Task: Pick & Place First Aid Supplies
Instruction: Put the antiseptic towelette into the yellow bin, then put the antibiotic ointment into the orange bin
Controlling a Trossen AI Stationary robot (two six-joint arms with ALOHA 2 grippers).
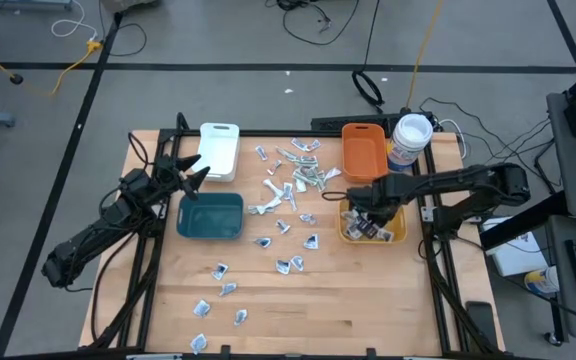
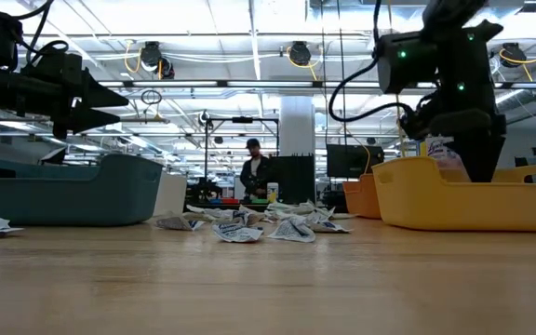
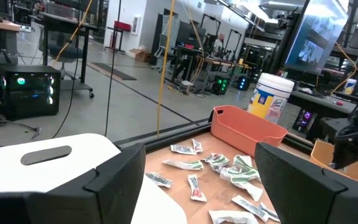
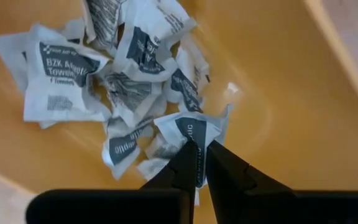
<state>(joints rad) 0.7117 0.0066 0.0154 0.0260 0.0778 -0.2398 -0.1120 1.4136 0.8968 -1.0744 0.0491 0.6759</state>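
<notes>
We note four bins on the table (image 1: 368, 310). The yellow bin (image 1: 400, 236) holds a heap of white packets (image 4: 104, 74) with dark print, bunched toward one end of its floor. The orange bin (image 1: 364, 152) sits just behind it, and a round white-lidded tub (image 1: 410, 140) stands beside the orange bin. We cannot make out anything inside the teal bin (image 1: 211, 217) or the white bin (image 1: 219, 150).

The right gripper (image 4: 197, 163) is down inside the yellow bin. Its fingers stand nearly together, with only a thin gap, and one packet (image 4: 191, 132) lies across the tips, its edge between them. We cannot tell whether it is clamped or merely touching.

The left gripper (image 1: 194, 176) hovers between the white and teal bins, jaws spread wide and holding nothing.

Many loose packets (image 1: 298, 170) lie scattered on the wood between the bins and toward the front edge.
</notes>
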